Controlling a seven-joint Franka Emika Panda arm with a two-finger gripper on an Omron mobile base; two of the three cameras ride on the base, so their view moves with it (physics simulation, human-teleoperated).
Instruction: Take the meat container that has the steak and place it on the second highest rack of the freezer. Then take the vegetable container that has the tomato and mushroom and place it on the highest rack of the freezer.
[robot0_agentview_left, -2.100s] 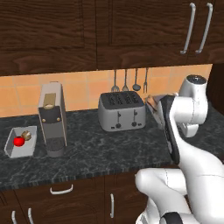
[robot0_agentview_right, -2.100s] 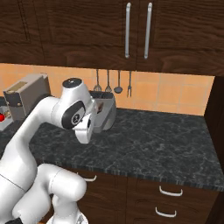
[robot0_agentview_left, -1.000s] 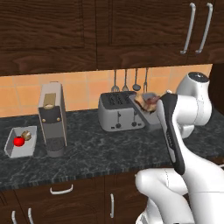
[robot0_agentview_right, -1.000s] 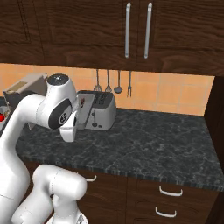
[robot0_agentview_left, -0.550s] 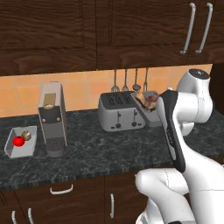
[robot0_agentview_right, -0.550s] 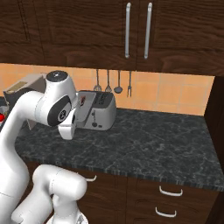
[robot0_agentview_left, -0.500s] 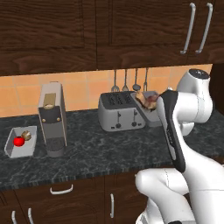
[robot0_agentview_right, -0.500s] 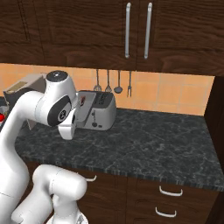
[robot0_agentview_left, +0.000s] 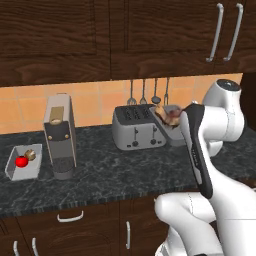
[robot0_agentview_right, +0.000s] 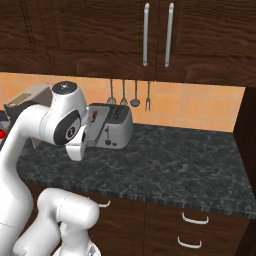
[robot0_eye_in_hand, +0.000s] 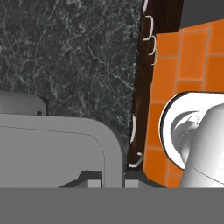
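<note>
The meat container (robot0_agentview_left: 167, 131), a grey tray with the brown steak (robot0_agentview_left: 170, 116) in it, hangs above the counter just right of the toaster, partly behind my forearm. In the hand view my gripper (robot0_eye_in_hand: 111, 177) is shut on the rim of the meat container (robot0_eye_in_hand: 57, 146), with the dark counter far below. The vegetable container (robot0_agentview_left: 15, 172) sits at the counter's left end with the red tomato (robot0_agentview_left: 20, 161) and the tan mushroom (robot0_agentview_left: 31, 155) inside. The freezer and its racks are out of view.
A silver toaster (robot0_agentview_left: 137, 128) stands mid-counter against the tiled wall, with utensils (robot0_agentview_left: 143, 92) hanging above it. A tall coffee machine (robot0_agentview_left: 60, 136) stands right of the vegetable container. Dark cabinets hang overhead. The counter's right half (robot0_agentview_right: 180, 160) is bare stone.
Over two seconds my arm has swung and lifted the meat container beside the toaster. In the last half second it hardly moves. The vegetable container stays put.
</note>
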